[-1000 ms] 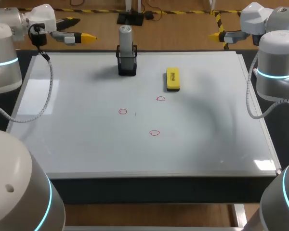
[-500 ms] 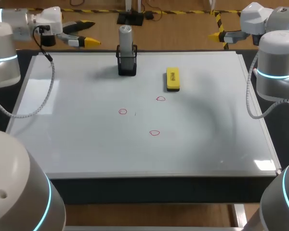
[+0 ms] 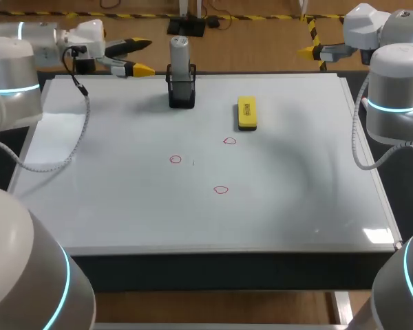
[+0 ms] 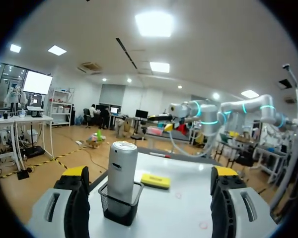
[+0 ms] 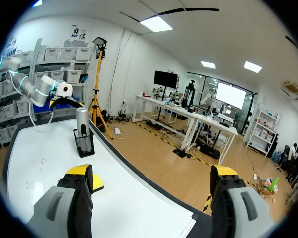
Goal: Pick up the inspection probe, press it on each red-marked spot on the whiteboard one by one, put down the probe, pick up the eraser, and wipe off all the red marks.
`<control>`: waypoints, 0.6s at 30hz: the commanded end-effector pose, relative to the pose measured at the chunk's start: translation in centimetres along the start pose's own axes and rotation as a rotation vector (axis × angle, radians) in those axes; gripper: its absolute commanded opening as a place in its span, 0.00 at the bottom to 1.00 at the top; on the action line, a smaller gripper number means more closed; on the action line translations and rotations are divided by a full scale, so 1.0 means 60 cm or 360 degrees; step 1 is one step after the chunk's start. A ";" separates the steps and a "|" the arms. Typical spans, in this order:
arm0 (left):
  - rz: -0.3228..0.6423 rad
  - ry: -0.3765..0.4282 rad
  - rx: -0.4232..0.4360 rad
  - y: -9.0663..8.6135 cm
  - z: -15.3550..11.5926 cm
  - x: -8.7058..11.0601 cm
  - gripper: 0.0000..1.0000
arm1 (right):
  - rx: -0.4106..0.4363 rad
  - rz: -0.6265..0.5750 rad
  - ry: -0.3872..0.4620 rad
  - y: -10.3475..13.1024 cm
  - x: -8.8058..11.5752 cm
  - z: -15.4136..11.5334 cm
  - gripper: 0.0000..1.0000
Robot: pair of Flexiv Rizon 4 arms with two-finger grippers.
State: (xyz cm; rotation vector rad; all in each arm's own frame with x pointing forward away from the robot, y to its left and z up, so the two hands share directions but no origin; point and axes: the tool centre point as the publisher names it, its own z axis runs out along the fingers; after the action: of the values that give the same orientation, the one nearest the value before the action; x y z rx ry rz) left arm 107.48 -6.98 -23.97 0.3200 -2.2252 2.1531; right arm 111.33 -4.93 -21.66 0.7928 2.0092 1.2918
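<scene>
**A:** Where was the probe (image 3: 179,55)?

**B:** It stood upright in the black mesh holder (image 3: 181,93) near the far edge of the board (image 3: 296,206). Its long axis was vertical, and its upper part was clear of the holder's rim. The eraser (image 3: 246,112) lay near it on the right, and the 3 red marks (image 3: 175,159) sat nearer the middle, none of them wiped.

**A:** Which arm was better placed?

**B:** The left. The left gripper (image 3: 144,56) hung just beside the probe, level with its upper part, with the fingers pointing at it. In the left wrist view the probe stood ahead of the fingers and within their span, nearer 1 finger than the other (so not centred). The right gripper (image 5: 151,171) was well apart, out past the board's far right corner.

**A:** And the fingers?

**B:** Both pairs were spread wide, holding nothing and touching nothing.

**A:** So what did the grasp turn on?

**B:** As I judged it, the left gripper needed to go straight ahead with a small sideways shift to centre the probe. Then it should close on the free upper part and lift straight up, since the holder would likely block any sideways pull.
</scene>
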 end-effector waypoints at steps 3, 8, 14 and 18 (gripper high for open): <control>0.0023 0.0018 0.0017 0.015 0.020 -0.028 1.00 | 0.0002 0.0000 0.0002 0.000 -0.001 0.000 1.00; 0.0045 0.0042 0.0041 0.019 0.033 -0.047 1.00 | 0.0002 0.0000 0.0002 0.000 -0.001 0.000 1.00; 0.0043 0.0098 0.0017 0.024 0.063 -0.064 1.00 | 0.0002 0.0000 0.0002 0.000 -0.001 0.000 1.00; 0.0040 0.0123 0.0029 0.023 0.078 -0.071 1.00 | 0.0002 0.0000 0.0002 0.000 -0.001 0.000 1.00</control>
State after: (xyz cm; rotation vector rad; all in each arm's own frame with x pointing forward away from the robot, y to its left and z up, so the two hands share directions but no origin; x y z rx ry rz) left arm 110.71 -10.58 -25.65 0.2585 -2.2121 2.1740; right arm 111.33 -4.93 -21.66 0.7928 2.0092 1.2918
